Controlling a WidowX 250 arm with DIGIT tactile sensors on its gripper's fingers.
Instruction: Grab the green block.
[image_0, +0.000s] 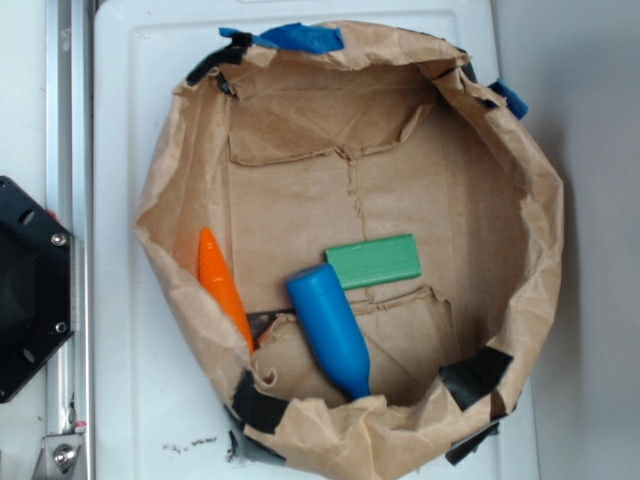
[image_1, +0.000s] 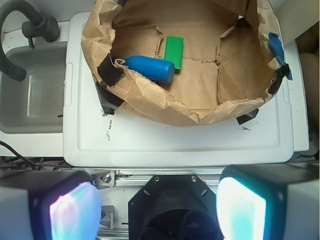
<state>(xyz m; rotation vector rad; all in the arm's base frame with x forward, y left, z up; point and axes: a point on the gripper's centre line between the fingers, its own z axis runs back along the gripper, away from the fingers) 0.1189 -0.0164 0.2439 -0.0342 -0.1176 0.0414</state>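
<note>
The green block (image_0: 373, 261) lies flat on the floor of a brown paper bag (image_0: 520, 200) rolled down into a bowl shape. In the wrist view the green block (image_1: 174, 53) shows far ahead, inside the bag (image_1: 165, 102). Touching its near end is a blue bottle-shaped toy (image_0: 331, 328) (image_1: 150, 68). My gripper (image_1: 157, 207) stands open, well short of the bag and high over the black robot base (image_1: 172, 202). Nothing is between its fingers (image_1: 74, 212). The exterior view does not show the gripper.
An orange carrot-shaped toy (image_0: 222, 285) leans against the bag's left wall. The bag sits on a white lid (image_1: 175, 142). A grey sink with a dark faucet (image_1: 22, 35) lies to the left in the wrist view. A metal rail (image_0: 65, 180) runs beside the lid.
</note>
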